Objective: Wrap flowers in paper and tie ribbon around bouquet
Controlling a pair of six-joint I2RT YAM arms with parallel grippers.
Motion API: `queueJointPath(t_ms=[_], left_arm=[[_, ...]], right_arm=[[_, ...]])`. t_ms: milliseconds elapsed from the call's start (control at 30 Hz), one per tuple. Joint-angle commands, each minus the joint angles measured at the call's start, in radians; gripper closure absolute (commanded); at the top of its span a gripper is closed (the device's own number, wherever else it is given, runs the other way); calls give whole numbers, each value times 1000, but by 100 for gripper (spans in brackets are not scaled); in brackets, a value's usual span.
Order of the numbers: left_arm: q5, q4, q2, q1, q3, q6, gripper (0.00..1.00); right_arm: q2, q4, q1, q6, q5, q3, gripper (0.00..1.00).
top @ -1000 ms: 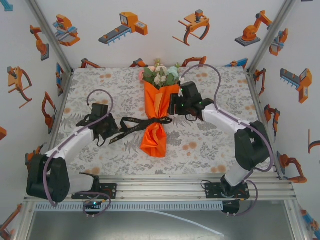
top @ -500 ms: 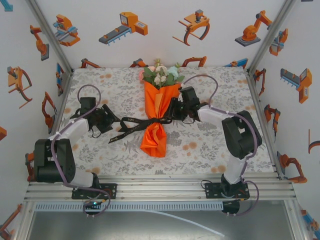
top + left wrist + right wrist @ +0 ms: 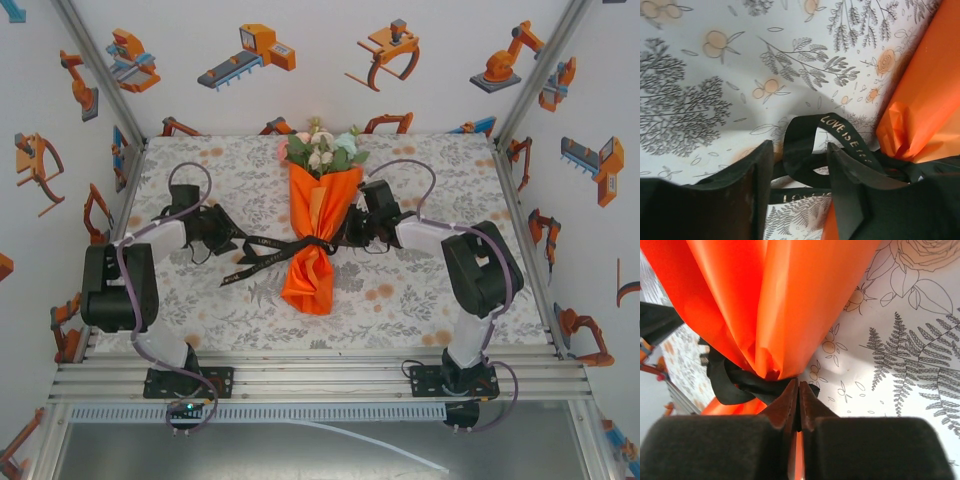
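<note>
Lying at the centre of the floral-patterned surface (image 3: pixel 420 290), the orange paper (image 3: pixel 308 275) cone points its narrow tail toward the bottom of the frame. The black ribbon (image 3: pixel 270 247) is cinched around its waist, loose ends trailing lower left. The left end effector (image 3: pixel 800 150) stands apart, with a ribbon loop between its fingers. The right end effector (image 3: pixel 799 386) is pressed together against the knot. The flowers (image 3: pixel 322 150) fan out at top centre.
</note>
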Motion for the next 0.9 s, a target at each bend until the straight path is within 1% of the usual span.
queueJointPath(t_ms=[0,33,100,267,333,433,500,533,600,633,667,733,767,867], left_arm=[[29,-38,25,-16,49,35,61],[11,-55,33,-22,58,44,65],[-9,-75,47,-30,71,57,67],[53,-68,87,-39,83,67,70],[55,-92,100,-44,97,84,67],[-3,-142,114,-57,121,116,58],[-30,-146,117,-63,125,124,57],[-35,-147,120,-63,129,123,61],[-55,-147,118,-61,130,117,82],[-81,-149,104,-60,125,110,94],[-114,-155,82,-54,119,102,100],[-166,-165,38,-32,103,82,100],[-175,-167,14,-13,93,72,100],[-181,-187,-29,27,79,58,100]], right_arm=[[-51,33,-1,11,0,5,100],[-54,34,-1,12,1,11,100],[-55,33,-1,12,3,19,100],[-65,19,-1,9,23,25,100],[-66,9,-1,3,31,29,100],[-70,6,-1,-2,28,28,100],[-73,7,-1,-4,27,28,100],[-73,8,-1,-5,26,27,100],[-75,7,-1,-7,36,23,100],[-79,-1,-1,-6,51,22,100],[-94,-17,-1,-7,88,16,100],[-137,-37,-1,-4,198,-18,100],[-160,-39,-1,-7,259,-42,100],[-200,-76,-1,-42,375,-67,100]])
